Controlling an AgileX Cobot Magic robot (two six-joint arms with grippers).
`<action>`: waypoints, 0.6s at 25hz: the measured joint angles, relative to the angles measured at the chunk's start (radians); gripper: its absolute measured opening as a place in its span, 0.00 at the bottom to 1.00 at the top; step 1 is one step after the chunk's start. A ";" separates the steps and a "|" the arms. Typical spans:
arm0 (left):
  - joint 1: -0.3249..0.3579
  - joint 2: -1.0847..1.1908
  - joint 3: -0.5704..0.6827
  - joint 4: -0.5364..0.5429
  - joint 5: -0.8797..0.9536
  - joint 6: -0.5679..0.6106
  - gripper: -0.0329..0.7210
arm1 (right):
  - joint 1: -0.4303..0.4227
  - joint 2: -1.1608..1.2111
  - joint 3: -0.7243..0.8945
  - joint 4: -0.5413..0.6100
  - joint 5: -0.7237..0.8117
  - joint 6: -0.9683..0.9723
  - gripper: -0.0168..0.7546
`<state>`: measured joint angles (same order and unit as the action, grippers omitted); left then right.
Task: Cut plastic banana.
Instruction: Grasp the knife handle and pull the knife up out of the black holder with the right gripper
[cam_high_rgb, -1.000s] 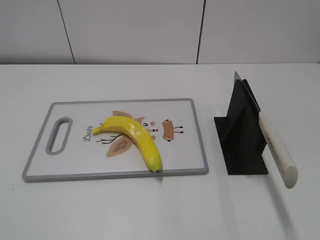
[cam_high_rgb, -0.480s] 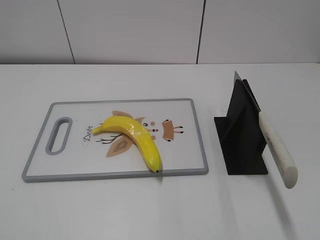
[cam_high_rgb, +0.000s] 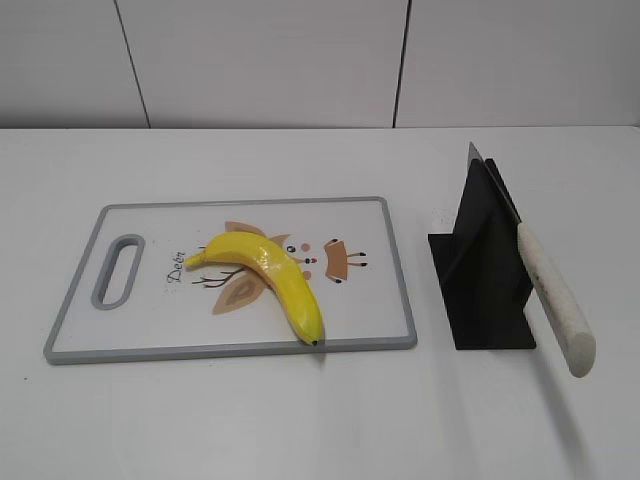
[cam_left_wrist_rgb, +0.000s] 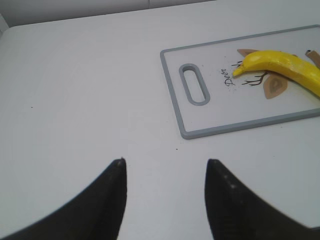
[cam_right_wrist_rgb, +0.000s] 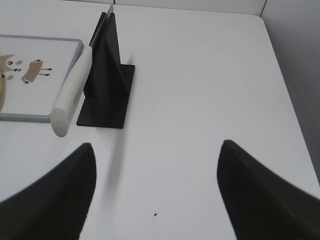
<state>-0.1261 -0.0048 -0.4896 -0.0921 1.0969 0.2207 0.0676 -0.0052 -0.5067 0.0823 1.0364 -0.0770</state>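
While you watch — pincers: left pincer and right pincer both spread wide, empty, above the desk.
Banana: centre-left, on cutting board.
Knife: right, in black holder.

A plain white table meets a pale panelled wall with dark seams.

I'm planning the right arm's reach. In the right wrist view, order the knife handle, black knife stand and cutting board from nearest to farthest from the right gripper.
From the right gripper:
1. White speckled knife handle, ahead-left.
2. Black knife stand, just behind it.
3. Grey-rimmed white cutting board, far left edge.
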 joint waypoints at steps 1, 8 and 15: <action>0.000 0.000 0.000 0.000 0.000 0.000 0.67 | 0.000 0.000 0.000 0.000 0.000 0.000 0.77; 0.000 0.000 0.000 0.000 0.000 0.000 0.67 | 0.000 0.002 0.000 0.005 0.000 0.000 0.77; 0.000 0.000 0.000 0.000 0.000 0.000 0.67 | 0.000 0.266 -0.059 0.014 0.048 0.001 0.77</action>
<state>-0.1261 -0.0048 -0.4896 -0.0921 1.0969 0.2207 0.0676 0.2610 -0.5660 0.0958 1.0840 -0.0761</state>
